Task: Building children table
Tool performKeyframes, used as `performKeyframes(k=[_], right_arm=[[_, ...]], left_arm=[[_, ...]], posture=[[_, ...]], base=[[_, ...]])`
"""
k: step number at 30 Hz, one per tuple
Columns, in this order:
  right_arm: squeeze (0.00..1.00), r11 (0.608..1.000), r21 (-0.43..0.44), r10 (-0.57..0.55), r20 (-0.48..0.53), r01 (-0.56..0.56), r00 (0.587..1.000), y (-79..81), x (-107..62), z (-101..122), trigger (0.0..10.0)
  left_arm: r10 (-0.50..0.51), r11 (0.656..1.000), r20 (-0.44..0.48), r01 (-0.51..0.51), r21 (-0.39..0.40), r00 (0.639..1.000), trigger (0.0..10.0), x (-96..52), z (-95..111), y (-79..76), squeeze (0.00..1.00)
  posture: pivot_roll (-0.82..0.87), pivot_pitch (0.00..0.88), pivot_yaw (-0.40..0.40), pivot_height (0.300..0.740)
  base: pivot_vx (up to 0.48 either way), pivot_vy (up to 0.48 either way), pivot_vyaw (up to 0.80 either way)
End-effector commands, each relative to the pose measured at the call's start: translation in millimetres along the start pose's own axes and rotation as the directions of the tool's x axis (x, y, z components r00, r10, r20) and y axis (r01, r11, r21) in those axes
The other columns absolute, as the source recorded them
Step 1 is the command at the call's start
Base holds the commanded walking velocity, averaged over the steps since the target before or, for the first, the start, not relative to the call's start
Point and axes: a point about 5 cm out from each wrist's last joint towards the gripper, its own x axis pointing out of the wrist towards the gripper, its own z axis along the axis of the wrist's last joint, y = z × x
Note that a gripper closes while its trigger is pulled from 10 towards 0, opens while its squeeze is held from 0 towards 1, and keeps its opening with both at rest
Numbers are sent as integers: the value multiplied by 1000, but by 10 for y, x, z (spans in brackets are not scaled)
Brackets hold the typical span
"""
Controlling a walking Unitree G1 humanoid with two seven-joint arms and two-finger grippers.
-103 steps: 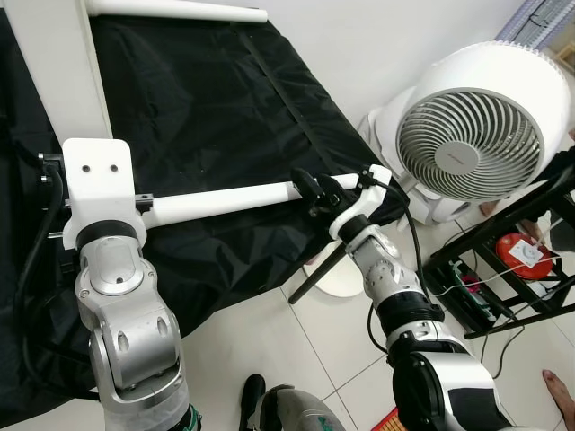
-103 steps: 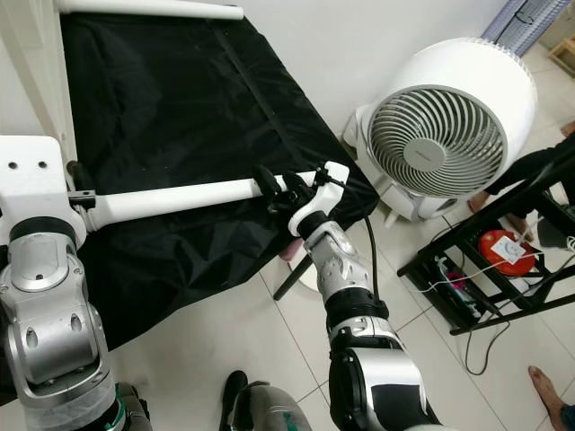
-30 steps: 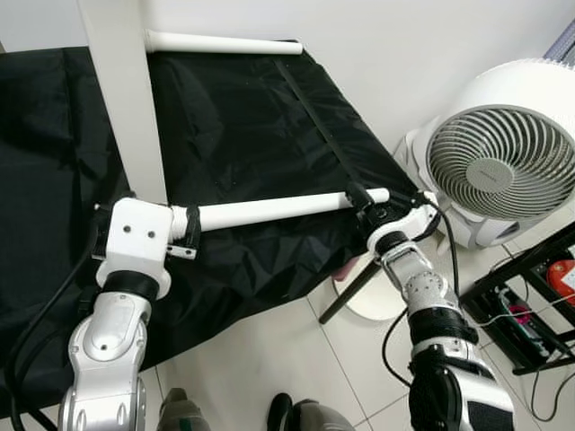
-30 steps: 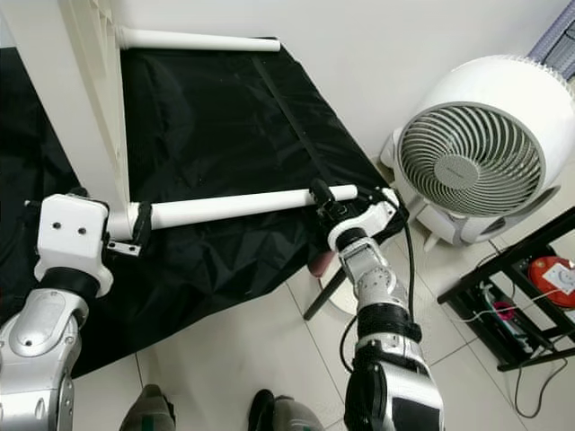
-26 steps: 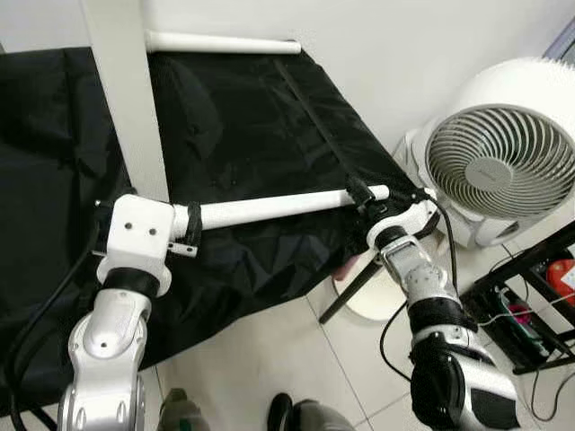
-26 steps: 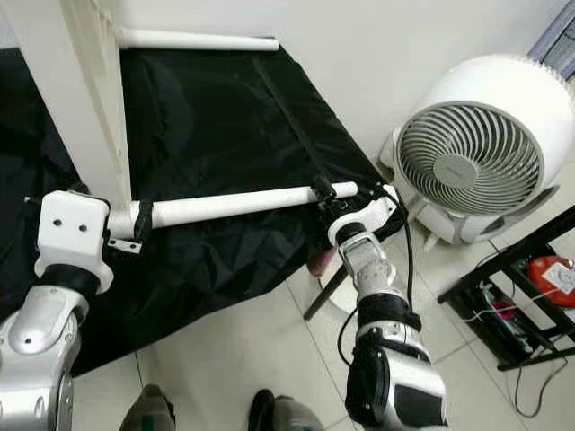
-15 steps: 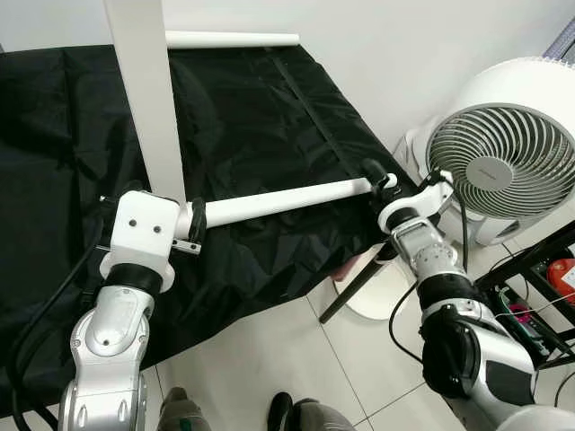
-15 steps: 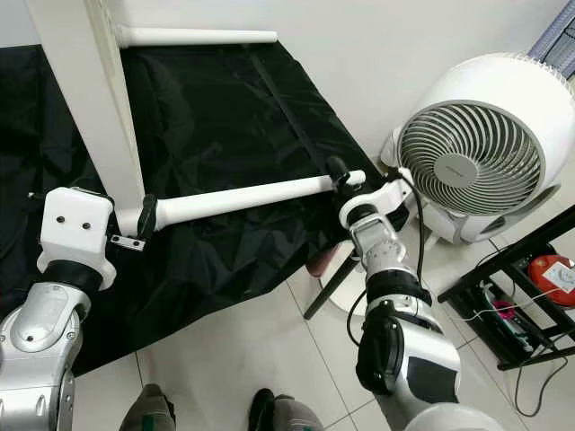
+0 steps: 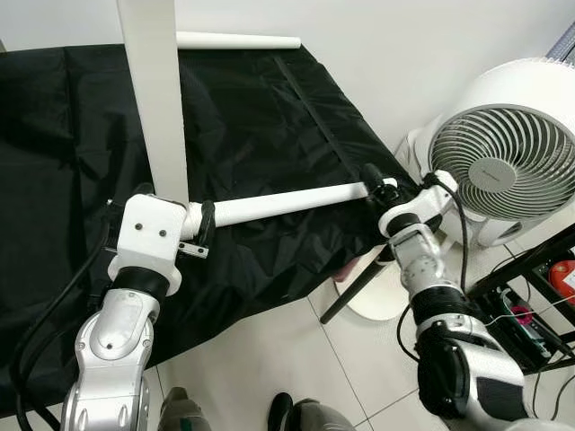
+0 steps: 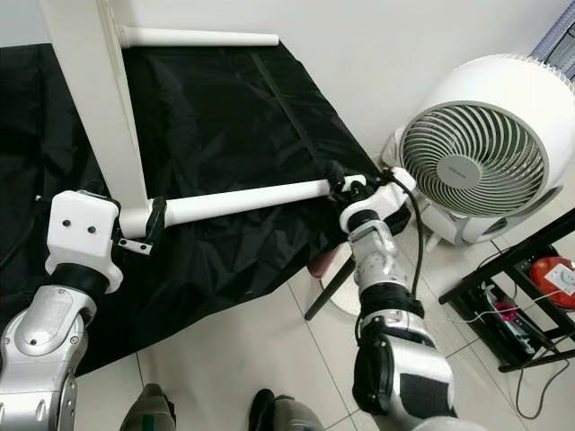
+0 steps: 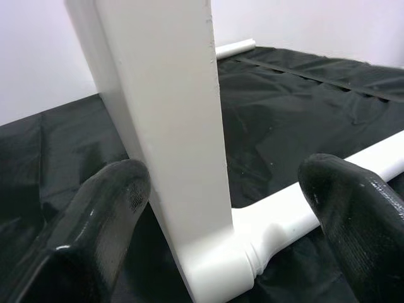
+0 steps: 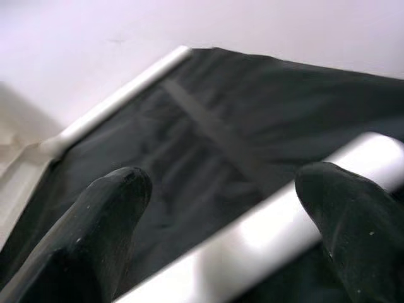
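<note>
A white table panel [image 9: 153,99] stands on edge on the black cloth [image 9: 269,108]. A white round leg [image 9: 287,199] runs from its lower corner out to the right. My left gripper [image 9: 201,232] is open around that corner: in the left wrist view the panel [image 11: 170,126] and the leg's base [image 11: 252,246] lie between its fingers [image 11: 107,214]. My right gripper [image 9: 377,182] is open at the leg's free end, and the blurred leg [image 12: 271,221] crosses between its fingers [image 12: 347,214]. A second white leg [image 9: 238,40] lies at the cloth's far edge.
A big white fan [image 9: 499,153] stands on the tiled floor close to my right arm. A black rack [image 9: 530,287] with cables and a red thing [image 9: 564,269] is further right. A round white base [image 9: 373,296] with a dark slanted rod sits under the cloth's corner.
My right gripper is still at the leg's free end. The view has shifted a little, and the left gripper stays at the panel's corner.
</note>
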Motion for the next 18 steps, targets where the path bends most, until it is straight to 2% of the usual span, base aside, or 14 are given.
performKeyframes(k=[1,2,3,4,5,6,10,12,13,15,18], right_arm=[[0,997,-65,40,27,-39,999,91,-7,1,10000],[0,993,-92,78,44,-74,996,218,13,-8,10000],[0,993,-92,78,44,-74,996,218,13,-8,10000],[0,988,-117,112,59,-104,992,321,27,-3,10000],[0,988,-117,112,59,-104,992,321,27,-3,10000],[0,983,-131,138,71,-128,988,401,35,18,10000],[0,979,-142,156,80,-144,985,453,36,41,10000],[0,970,-168,191,91,-174,977,535,22,74,10000],[0,970,-168,191,91,-174,977,535,22,74,10000],[0,963,-186,213,99,-192,972,600,14,81,10000],[0,959,-185,236,103,-215,966,668,16,78,10000]], left_arm=[[-26,999,1,26,-23,1000,10000,-2,-8,-27,0],[-20,999,-14,19,-33,1000,10000,11,-33,-20,0],[-20,999,-14,19,-33,1000,10000,11,-33,-20,0],[-10,999,-30,9,-41,999,10000,22,-53,-6,0],[-10,999,-30,9,-41,999,10000,22,-53,-6,0],[7,999,-51,-9,-37,999,10000,30,-78,14,0],[31,999,-78,-34,-36,996,10000,37,-112,33,0],[80,995,-148,-86,-40,986,10000,42,-209,46,0],[80,995,-148,-86,-40,986,10000,42,-209,46,0],[120,990,-196,-133,-51,973,10000,72,-276,35,0],[155,983,-210,-172,-67,965,10000,127,-300,27,0]], posture=[[254,99,-117,740],[253,99,-117,740],[253,99,-117,740],[251,101,-117,740],[251,101,-117,740],[250,104,-121,740],[251,105,-124,740],[245,109,-137,740],[245,109,-137,740],[241,107,-141,740],[237,105,-143,740]], base=[[0,0,0],[0,0,0],[0,0,0],[0,0,0],[0,0,0],[0,0,0],[0,0,0],[0,0,0],[0,0,0],[0,0,0],[0,0,0]])
